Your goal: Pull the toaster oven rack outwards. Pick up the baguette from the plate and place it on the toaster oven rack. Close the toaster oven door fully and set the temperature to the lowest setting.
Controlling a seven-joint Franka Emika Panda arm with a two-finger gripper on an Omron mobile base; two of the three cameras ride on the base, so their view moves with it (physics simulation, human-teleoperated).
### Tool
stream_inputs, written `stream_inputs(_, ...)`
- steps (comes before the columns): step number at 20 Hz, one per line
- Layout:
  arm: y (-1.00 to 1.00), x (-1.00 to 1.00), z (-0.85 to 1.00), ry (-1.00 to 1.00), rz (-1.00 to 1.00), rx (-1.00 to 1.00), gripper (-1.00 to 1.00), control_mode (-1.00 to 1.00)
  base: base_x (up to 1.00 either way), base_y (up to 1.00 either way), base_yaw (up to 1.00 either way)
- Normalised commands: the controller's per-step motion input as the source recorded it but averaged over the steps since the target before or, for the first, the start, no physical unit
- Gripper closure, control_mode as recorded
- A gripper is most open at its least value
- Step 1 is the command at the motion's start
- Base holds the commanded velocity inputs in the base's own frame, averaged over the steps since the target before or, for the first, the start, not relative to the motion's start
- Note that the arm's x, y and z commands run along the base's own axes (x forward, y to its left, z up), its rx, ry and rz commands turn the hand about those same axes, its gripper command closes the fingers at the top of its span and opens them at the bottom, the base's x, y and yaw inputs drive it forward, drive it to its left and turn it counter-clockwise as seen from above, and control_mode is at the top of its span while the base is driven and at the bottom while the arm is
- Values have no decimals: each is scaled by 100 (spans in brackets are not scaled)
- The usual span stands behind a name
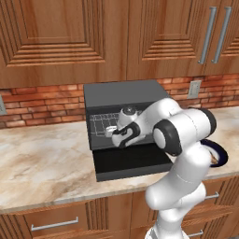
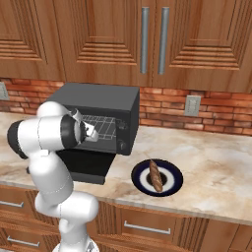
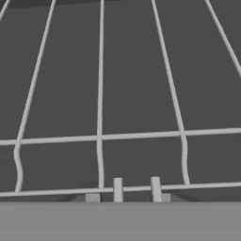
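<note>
while the hand view gives us the toaster oven rack (image 3: 100, 137) close up, the right base view gives the whole baguette (image 2: 155, 175) on the plate (image 2: 173, 186); pincer (image 1: 112, 132) at the rack's front edge, grip we cannot tell.

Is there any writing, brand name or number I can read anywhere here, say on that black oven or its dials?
None can be read.
The boxy dark grey-black toaster oven bears no visible brand or label.
The round knobs on its control strip show no numbers; too small to tell any marks.
The grey wall outlet on the red brick wall and the navy-rimmed round plate are plain.
</note>
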Motion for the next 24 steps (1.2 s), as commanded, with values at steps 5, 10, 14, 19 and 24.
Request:
stream_inputs(5, 6, -45, -34, 13, 0, 7, 100, -100, 0, 0, 0)
stream_inputs(10, 23, -56, -39, 13, 0, 2, 100, -100, 0, 0, 0)
stream_inputs(14, 31, -60, -41, 15, 0, 0, 100, -100, 0, 0, 0)
stream_inputs(19, 35, -73, -40, 15, 0, 0, 100, -100, 0, 0, 0)
stream_inputs(24, 34, -91, -41, 13, 0, 0, 100, -100, 0, 0, 0)
